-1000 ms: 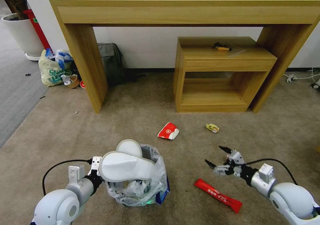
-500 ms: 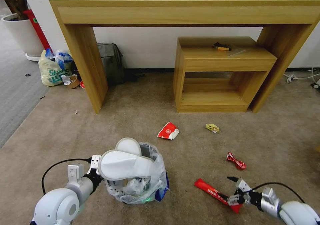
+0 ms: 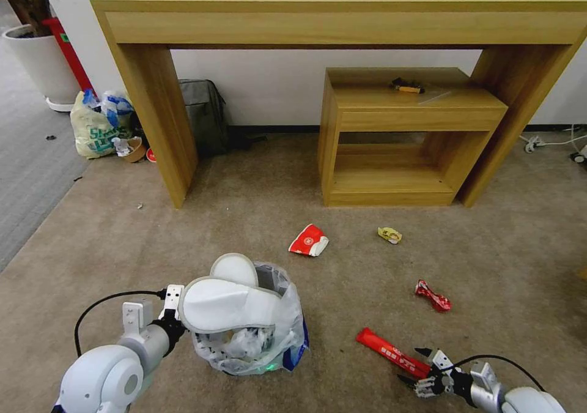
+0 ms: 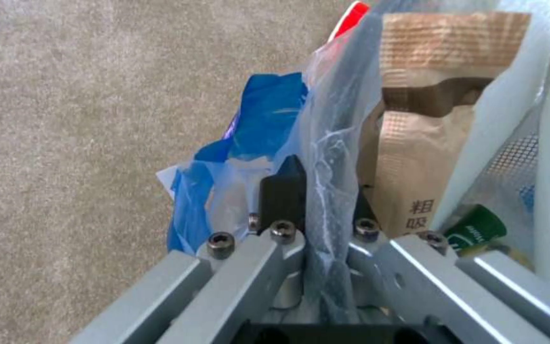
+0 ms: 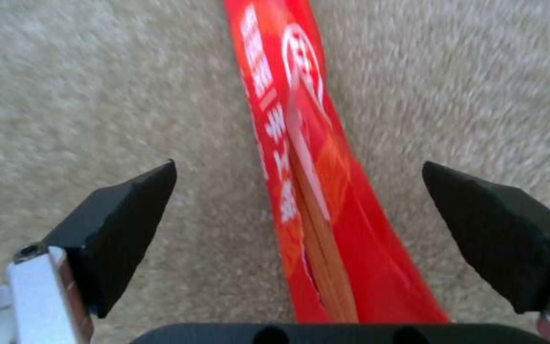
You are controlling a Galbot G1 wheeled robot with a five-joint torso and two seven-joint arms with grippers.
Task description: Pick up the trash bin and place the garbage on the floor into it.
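So the trash bin (image 3: 247,330) sits in the lower left-centre of the head view, its crinkly plastic liner bunched up around it, and it's pretty stuffed already: a white slipper (image 3: 229,306) lies across the top with a second white sole poking up just behind it. The left gripper (image 3: 173,315) is at the bin's left side, clamped on the rim; in the left wrist view you can see the left gripper (image 4: 322,200) with the bag-covered rim pinched between its black pads, one pad outside and one inside, and inside the bin there's a brown cardboard strip (image 4: 428,119) and a bit of green-label bottle (image 4: 475,229). Over in the lower right corner of the head view, the right gripper (image 3: 422,370) is down low on the floor (image 3: 244,229), the beige carpet, jaws spread wide, right at the near end of a long red wrapper (image 3: 391,353). The right wrist view shows it nicely: the right gripper (image 5: 301,210) has one black fingertip on each side of the red wrapper (image 5: 307,167), with carpet showing between each tip and the wrapper, so nothing is squeezed. Still lying loose on the carpet: a crumpled small red wrapper (image 3: 433,295) up and to the right of the long one, a yellow wrapper (image 3: 389,235) mid-right, and a squashed red and white paper cup (image 3: 309,240) around the centre, in front of the low wooden shelf (image 3: 403,131) under the big counter (image 3: 342,15).
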